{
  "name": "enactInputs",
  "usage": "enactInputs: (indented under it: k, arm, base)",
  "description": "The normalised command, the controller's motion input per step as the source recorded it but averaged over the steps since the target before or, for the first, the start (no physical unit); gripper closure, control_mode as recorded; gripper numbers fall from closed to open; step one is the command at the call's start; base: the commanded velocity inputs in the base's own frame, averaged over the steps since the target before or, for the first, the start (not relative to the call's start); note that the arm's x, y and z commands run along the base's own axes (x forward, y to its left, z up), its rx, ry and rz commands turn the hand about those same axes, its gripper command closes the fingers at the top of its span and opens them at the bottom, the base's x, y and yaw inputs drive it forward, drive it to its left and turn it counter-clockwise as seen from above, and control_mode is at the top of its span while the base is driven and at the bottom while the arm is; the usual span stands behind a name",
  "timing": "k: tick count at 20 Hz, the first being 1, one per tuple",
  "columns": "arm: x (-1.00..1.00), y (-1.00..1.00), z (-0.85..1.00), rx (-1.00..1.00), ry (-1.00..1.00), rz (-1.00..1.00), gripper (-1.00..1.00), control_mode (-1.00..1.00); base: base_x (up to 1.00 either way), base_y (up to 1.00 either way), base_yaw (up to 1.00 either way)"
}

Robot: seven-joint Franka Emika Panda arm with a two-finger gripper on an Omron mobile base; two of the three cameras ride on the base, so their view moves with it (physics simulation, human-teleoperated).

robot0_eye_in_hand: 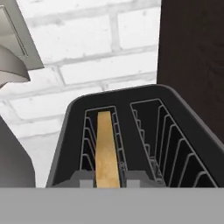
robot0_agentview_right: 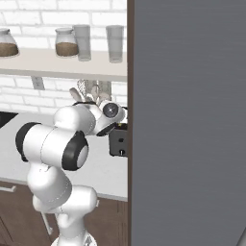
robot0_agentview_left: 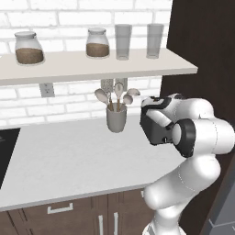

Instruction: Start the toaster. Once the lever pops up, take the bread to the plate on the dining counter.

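In the hand view I look down into the black toaster (robot0_eye_in_hand: 131, 109). The golden-tan bread (robot0_eye_in_hand: 107, 148) stands on edge in its left slot, and the right slot holds nothing. My gripper (robot0_eye_in_hand: 110, 179) is right over the bread's near end. Its grey fingertips (robot0_eye_in_hand: 85, 178) sit clear of both faces of the slice, so it is open around the bread. In the base views the toaster (robot0_agentview_right: 117, 143) (robot0_agentview_left: 150, 132) stands at the right end of the white worktop, with my hand low over its top. The plate and the dining counter are out of view.
A grey utensil crock (robot0_agentview_left: 116, 120) with wooden spoons stands just left of the toaster. A shelf (robot0_agentview_left: 92, 64) with jars and glasses hangs above. A dark tall panel (robot0_agentview_left: 202, 50) walls off the right side, and a cooktop (robot0_agentview_left: 5, 151) lies far left.
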Motion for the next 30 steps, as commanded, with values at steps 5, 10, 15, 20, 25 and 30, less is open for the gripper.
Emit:
enactInputs:
  k: [5,10,15,20,25,30]
  arm:
    - [-0.21,0.00,0.47,0.00,-0.04,0.00,1.00,-1.00]
    - [-0.20,0.00,0.70,0.00,-0.06,-0.01,1.00,-1.00]
    - [-0.16,0.00,0.79,0.00,-0.09,-0.02,1.00,-1.00]
    - [-0.28,0.00,0.76,0.00,-0.06,-0.04,1.00,-1.00]
    - [-0.73,0.00,0.62,0.00,0.01,-0.08,1.00,-1.00]
    - [-0.97,0.07,0.51,0.00,0.08,-0.08,1.00,-1.00]
  base:
    - [0.00,0.00,0.00]
    - [0.00,0.00,0.00]
    - [0.00,0.00,0.00]
    - [0.00,0.00,0.00]
    - [0.00,0.00,0.00]
    - [0.00,0.00,0.00]
